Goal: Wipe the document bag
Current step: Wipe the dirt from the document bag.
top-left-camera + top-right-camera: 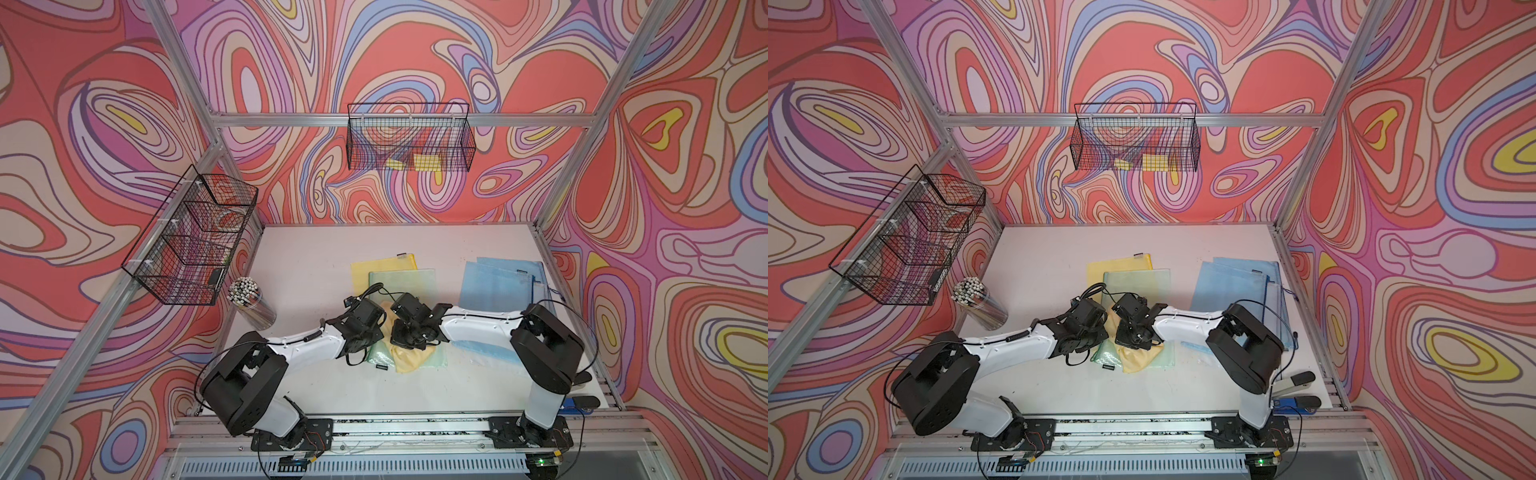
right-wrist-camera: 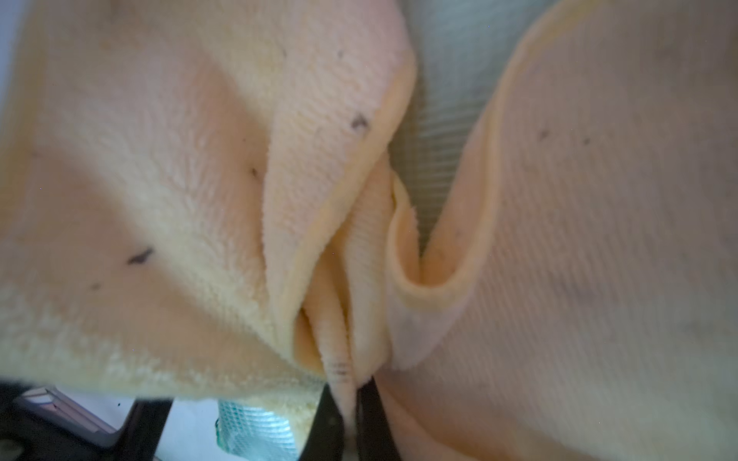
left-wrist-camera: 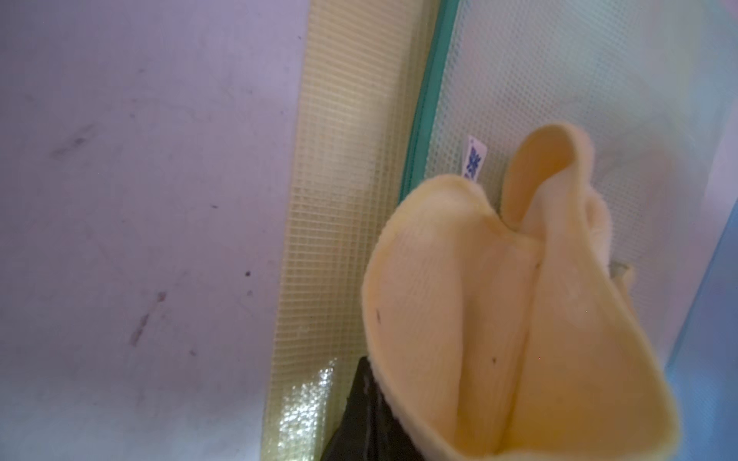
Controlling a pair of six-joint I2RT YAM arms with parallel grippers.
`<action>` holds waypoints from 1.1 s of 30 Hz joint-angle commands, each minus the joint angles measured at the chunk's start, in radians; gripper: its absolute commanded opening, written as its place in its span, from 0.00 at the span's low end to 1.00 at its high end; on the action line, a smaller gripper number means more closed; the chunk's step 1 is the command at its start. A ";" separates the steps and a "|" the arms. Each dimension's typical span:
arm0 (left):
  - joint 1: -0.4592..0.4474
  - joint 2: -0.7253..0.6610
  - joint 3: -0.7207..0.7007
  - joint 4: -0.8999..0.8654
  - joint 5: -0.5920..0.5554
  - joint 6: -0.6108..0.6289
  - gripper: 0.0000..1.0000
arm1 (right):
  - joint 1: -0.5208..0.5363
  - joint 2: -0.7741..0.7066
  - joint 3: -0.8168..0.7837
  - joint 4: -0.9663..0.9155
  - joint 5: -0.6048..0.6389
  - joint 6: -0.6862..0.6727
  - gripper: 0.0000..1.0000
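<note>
Wipe barely underway, probably.
Left gripper (image 3: 375,411) shut, right gripper (image 2: 349,407) clamped on cloth (image 1: 409,357), document bag (image 1: 415,282) beneath — most passes likely left.

The cloth (image 2: 199,199) in my black right claw (image 2: 351,403) is pale yellow terry with dark specks. Under the claw, the document bag (image 1: 409,280) is translucent green gridded mesh with a teal edge. Beyond it lies a yellow mesh bag (image 1: 374,266), and to the claw's right are pale blue bags (image 1: 494,282). The surface (image 1: 307,266) is white with dark smudges.
</note>
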 commanded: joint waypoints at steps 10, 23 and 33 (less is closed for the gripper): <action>0.006 -0.139 -0.062 -0.034 -0.138 -0.074 0.00 | -0.169 -0.145 -0.288 -0.031 0.002 0.007 0.00; 0.006 -0.111 -0.105 0.044 -0.114 -0.108 0.00 | -0.051 -0.116 -0.042 -0.142 0.061 -0.082 0.00; 0.006 -0.135 -0.112 0.037 -0.130 -0.116 0.00 | 0.107 0.137 0.137 -0.014 -0.069 -0.013 0.00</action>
